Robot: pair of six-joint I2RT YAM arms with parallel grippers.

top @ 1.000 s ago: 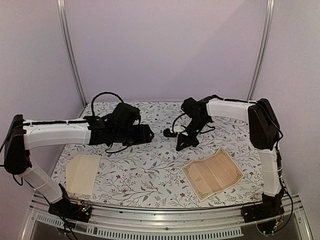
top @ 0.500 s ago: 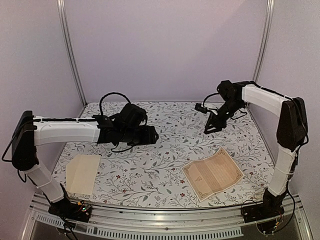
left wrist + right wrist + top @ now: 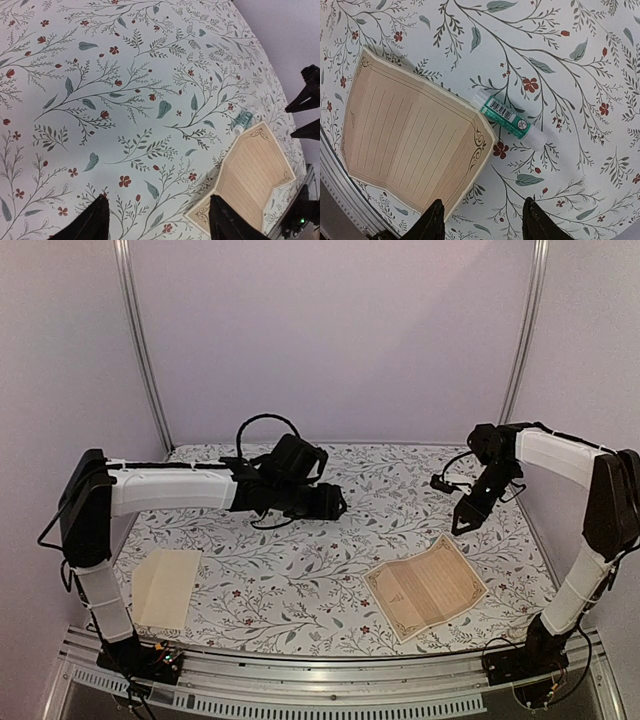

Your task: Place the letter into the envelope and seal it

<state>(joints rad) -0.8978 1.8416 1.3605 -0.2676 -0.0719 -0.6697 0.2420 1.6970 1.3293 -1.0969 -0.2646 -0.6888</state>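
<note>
The letter (image 3: 425, 588), a tan sheet with an ornate dark border and ruled lines, lies flat at the near right of the table. It also shows in the wrist views as the letter (image 3: 255, 175) and the letter (image 3: 410, 145). The envelope (image 3: 166, 586), plain cream, lies flat at the near left. My right gripper (image 3: 465, 520) hovers above the letter's far corner, open and empty (image 3: 482, 202). My left gripper (image 3: 335, 503) hangs over the middle of the table, open and empty (image 3: 157, 200), pointing toward the letter.
A green-and-white glue stick (image 3: 510, 121) lies on the floral tablecloth just beyond the letter's far corner, also seen as the glue stick (image 3: 243, 121). A metal rail (image 3: 330, 680) runs along the near edge, and purple walls stand close on both sides.
My right arm has swung from the table's middle out to the right, above the letter's far corner, and its jaws have opened. My left arm has reached further right.
</note>
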